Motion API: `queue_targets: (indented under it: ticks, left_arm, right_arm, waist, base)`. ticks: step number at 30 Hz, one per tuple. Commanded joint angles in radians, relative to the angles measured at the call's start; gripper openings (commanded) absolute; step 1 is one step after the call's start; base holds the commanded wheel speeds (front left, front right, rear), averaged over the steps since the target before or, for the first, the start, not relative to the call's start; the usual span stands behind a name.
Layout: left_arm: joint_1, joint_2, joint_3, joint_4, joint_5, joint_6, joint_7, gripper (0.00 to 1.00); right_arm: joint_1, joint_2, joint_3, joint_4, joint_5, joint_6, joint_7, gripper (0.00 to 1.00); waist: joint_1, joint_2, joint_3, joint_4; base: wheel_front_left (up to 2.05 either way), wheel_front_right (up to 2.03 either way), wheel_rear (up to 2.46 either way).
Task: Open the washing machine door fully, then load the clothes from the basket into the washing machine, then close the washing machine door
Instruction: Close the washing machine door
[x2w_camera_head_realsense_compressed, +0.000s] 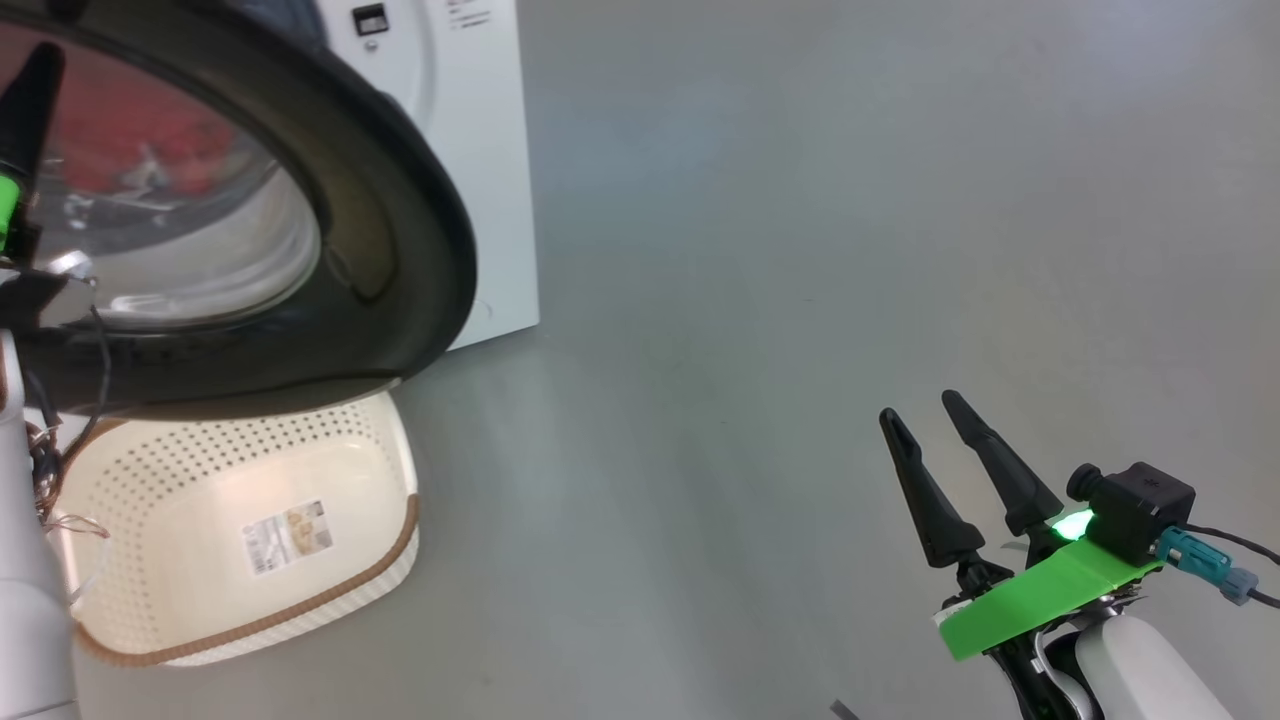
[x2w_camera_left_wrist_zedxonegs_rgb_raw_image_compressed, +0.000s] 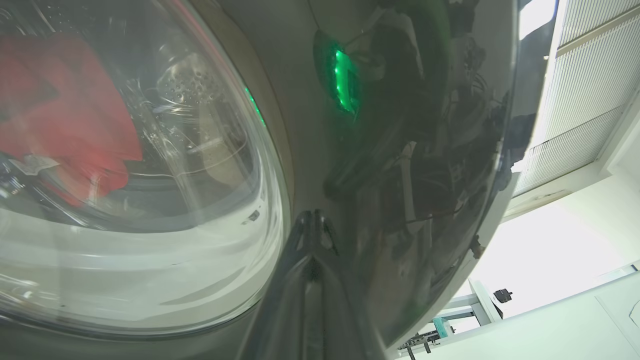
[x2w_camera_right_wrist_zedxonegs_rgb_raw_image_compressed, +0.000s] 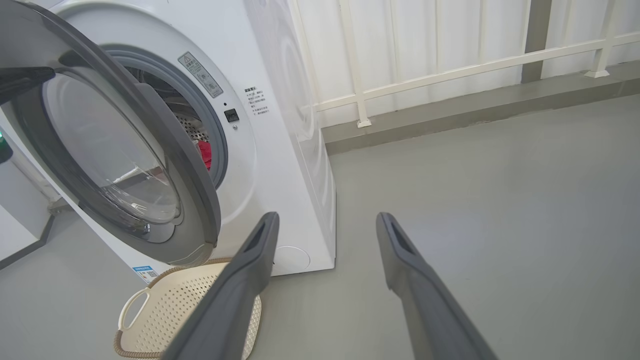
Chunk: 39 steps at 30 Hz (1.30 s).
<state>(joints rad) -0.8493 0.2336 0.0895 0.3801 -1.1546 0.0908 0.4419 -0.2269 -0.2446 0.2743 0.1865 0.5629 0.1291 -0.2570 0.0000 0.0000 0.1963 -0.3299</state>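
Floor (x2w_camera_head_realsense_compressed: 800, 250), smooth and grey, is stretching across the right and centre of the head view. At the upper left of that frame the washing machine (x2w_camera_head_realsense_compressed: 470, 150) is standing white and boxy, and the right wrist view is showing it at the left (x2w_camera_right_wrist_zedxonegs_rgb_raw_image_compressed: 280, 150) with its drum mouth exposed. The washing machine door (x2w_camera_head_realsense_compressed: 400, 220) is hanging part-open from it, its glossy black ring and bulging glass taking up the upper left of the head view and overhanging the basket (x2w_camera_head_realsense_compressed: 200, 470). The basket is sitting on the floor at the lower left, just in front of the machine, its bare bottom and paper label facing up. The clothes (x2w_camera_left_wrist_zedxonegs_rgb_raw_image_compressed: 65, 115) are lying inside the drum, showing red through the door glass at the upper left of the left wrist view. The left gripper (x2w_camera_left_wrist_zedxonegs_rgb_raw_image_compressed: 312, 220) is pressing its two fingers tightly together with nothing between them, their tips meeting the door's black face beside the glass. The right gripper (x2w_camera_head_realsense_compressed: 920, 407) is hovering at the lower right over bare floor, fingers spread wide apart and gripping nothing.
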Motion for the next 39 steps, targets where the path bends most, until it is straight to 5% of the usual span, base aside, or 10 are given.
queue_targets:
  ticks: [1, 5, 8, 11, 12, 13, 39]
  left_arm:
    - [-0.009, 0.042, 0.015, -0.04, 0.003, -0.015, 0.007, 0.0]
    - [0.006, 0.046, 0.004, -0.058, 0.011, -0.023, 0.013, 0.0]
    - [0.027, 0.056, -0.008, -0.081, 0.023, -0.035, 0.017, 0.23]
    - [0.054, 0.062, -0.017, -0.1, 0.03, -0.047, 0.022, 0.49]
    - [0.063, 0.064, -0.02, -0.106, 0.032, -0.05, 0.023, 0.83]
    - [0.073, 0.067, -0.025, -0.111, 0.037, -0.054, 0.025, 1.0]
    - [0.4, 0.097, -0.067, -0.352, 0.257, -0.147, -0.231, 1.0]
  right_arm:
    - [-0.014, -0.014, 0.014, -0.021, -0.008, 0.002, -0.005, 1.0]
    - [-0.016, -0.016, 0.014, -0.022, -0.009, 0.002, -0.005, 1.0]
    - [-0.018, -0.018, 0.012, -0.023, -0.009, 0.002, -0.005, 1.0]
    - [-0.018, -0.021, 0.007, -0.023, -0.01, 0.002, -0.005, 1.0]
    - [-0.017, -0.022, 0.005, -0.023, -0.011, 0.002, -0.005, 1.0]
    - [-0.016, -0.024, 0.004, -0.023, -0.011, 0.002, -0.005, 1.0]
    - [-0.011, -0.051, -0.024, -0.023, -0.007, 0.002, -0.005, 1.0]
  waist:
    - [0.0, 0.0, -0.001, 0.017]
    - [0.0, 0.0, -0.002, 0.034]
    - [0.0, 0.0, -0.003, 0.049]
    - [0.0, 0.0, -0.007, 0.066]
    - [0.0, 0.0, -0.009, 0.073]
    - [0.0, 0.0, -0.011, 0.08]
    - [0.0, 0.0, -0.057, 0.221]
  base:
    - [0.0, 0.0, 0.0]
    - [0.0, 0.0, 0.0]
    - [0.0, 0.0, 0.0]
    - [0.0, 0.0, 0.0]
    - [0.0, 0.0, 0.0]
    - [0.0, 0.0, 0.0]
    - [0.0, 0.0, 0.0]
